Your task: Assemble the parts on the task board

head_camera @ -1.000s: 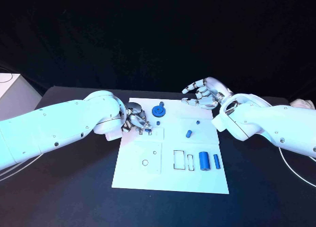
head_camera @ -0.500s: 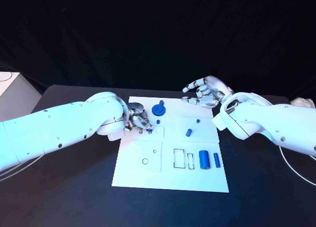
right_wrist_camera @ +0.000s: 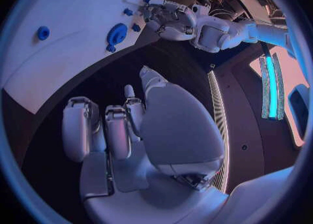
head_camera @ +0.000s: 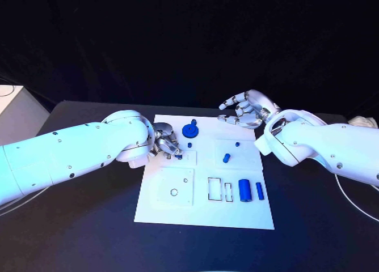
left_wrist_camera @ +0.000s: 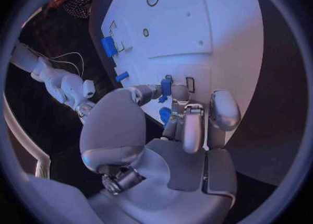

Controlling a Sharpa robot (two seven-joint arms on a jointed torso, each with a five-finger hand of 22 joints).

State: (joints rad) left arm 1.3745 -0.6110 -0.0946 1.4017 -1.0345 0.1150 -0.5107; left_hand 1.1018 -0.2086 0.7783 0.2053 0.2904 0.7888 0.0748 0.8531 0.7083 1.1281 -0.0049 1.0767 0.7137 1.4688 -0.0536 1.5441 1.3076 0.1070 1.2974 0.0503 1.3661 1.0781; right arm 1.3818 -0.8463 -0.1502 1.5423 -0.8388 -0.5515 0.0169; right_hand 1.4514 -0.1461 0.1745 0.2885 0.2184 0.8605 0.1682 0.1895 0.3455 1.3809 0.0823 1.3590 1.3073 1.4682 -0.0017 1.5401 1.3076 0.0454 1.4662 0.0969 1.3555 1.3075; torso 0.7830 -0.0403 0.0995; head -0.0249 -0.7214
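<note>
Now seating a small blue part [left_wrist_camera: 166,86], pinched in left hand [head_camera: 167,144] fingers, at a slot on the task board [head_camera: 207,212] upper left. Right hand [head_camera: 248,109] hovering open, empty, past board's far edge. Next: line up, press straight down.

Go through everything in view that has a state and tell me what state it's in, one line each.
left hand: pinching a small blue part over the task board
right hand: fingers apart, holding nothing, above the board's far edge
blue round part: resting on the board
two blue cylinders: lying side by side on the board
</note>
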